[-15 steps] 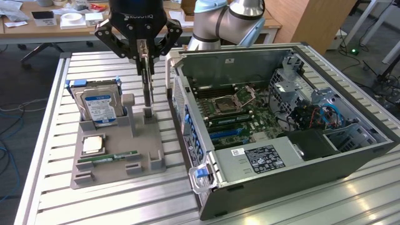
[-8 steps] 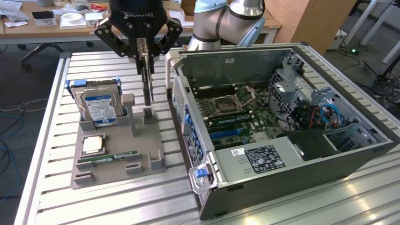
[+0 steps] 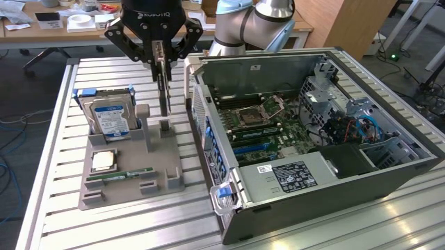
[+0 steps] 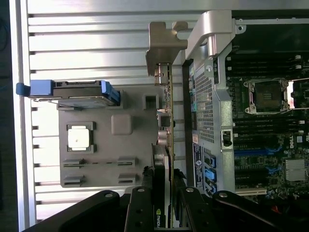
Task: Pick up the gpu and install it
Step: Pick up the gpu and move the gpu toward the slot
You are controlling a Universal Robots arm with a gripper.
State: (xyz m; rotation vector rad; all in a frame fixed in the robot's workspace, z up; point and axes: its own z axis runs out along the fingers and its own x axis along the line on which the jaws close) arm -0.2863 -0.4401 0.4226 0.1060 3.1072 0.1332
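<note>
Exterior view: one black gripper [image 3: 162,54], marked "ROBOTIQ". Jaws clamped on the single gpu [image 3: 165,91], which hangs upright and edge-on over the grey holder [image 3: 163,174], just beside the open computer case [image 3: 389,177]. Cannot tell whether the card's lower edge touches the holder.

Count on the holder:
- one hard drive [image 3: 111,119], blue-white label, standing on edge
- one square processor chip [image 3: 104,160], lying flat
- one RAM stick [image 3: 128,174], green, standing on its long edge

One white label [image 3: 292,176] sits on the case's power unit; print too small to read. All rests on a slatted metal table [image 3: 56,219].

Wrist view: gpu [image 4: 167,145] edge-on between the black fingers [image 4: 140,208], with its silver bracket [image 4: 161,46] at the far end.
</note>
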